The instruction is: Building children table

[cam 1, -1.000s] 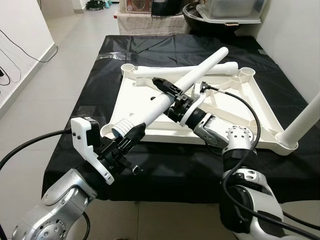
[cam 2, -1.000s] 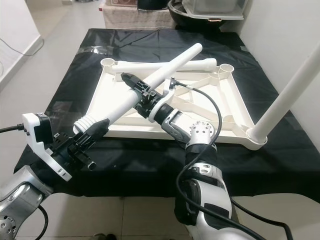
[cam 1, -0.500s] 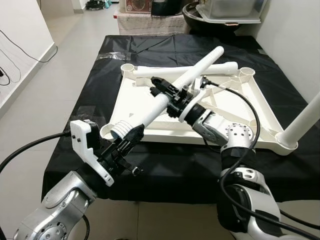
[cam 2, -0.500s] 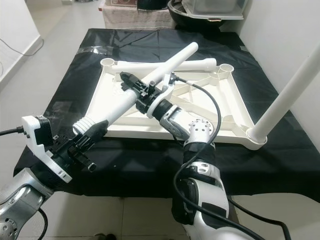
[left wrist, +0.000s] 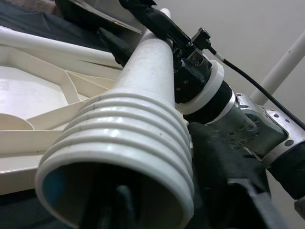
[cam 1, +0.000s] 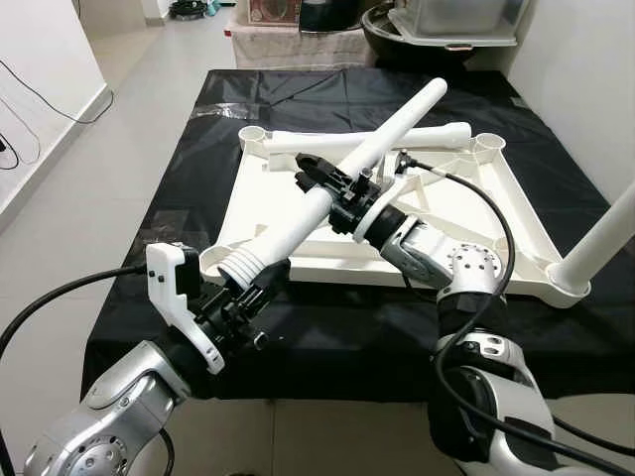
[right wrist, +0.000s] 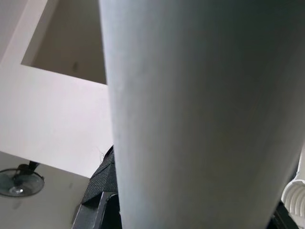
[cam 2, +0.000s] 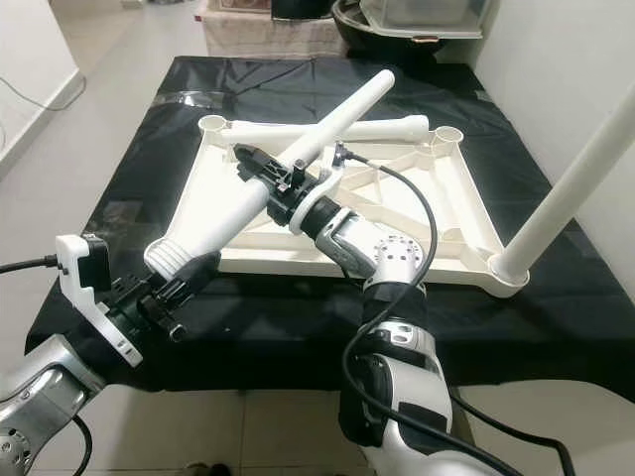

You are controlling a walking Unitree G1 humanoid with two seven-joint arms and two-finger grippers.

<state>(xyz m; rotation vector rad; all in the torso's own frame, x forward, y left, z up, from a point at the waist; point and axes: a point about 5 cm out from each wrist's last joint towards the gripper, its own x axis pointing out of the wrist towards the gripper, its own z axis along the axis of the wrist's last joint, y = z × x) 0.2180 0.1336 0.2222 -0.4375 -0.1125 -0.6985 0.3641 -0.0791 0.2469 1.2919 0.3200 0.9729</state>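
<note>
**Left Eye View: Two Hands Carried One Table Leg Over the Upturned Top**

Left eye view showed a white table leg (cam 1: 342, 178) slanting above the upturned white table top (cam 1: 476, 213), which lay on a black-covered tabletop (cam 1: 198, 178). The right hand (cam 1: 319, 178) was clamped around the leg's middle, its black fingers closed on the tube. The left hand (cam 1: 253, 293) was at the ribbed, flared end nearest the robot, its fingers closed against that end. A second leg (cam 1: 357, 139) lay flat across the far rim, and a third (cam 1: 605, 243) stood upright in the near right corner socket.

Right eye view gave the same arrangement: the flared end (cam 2: 179, 253) hung just past the top's near left corner, above the black cloth.

Left wrist view looked into the hollow, ribbed mouth of the leg (left wrist: 119, 157), with a dark finger (left wrist: 217, 157) pressed along its outside.

Right wrist view was close on the smooth white tube (right wrist: 200, 114), with a dark finger edge beside it.

The leg looked like hollow moulded plastic: light and stiff, but smooth and likely to slip or twist in a narrow pinch. Mid-shaft seemed the best hold for balance, with the ribs giving surer purchase for steering into a socket.
</note>
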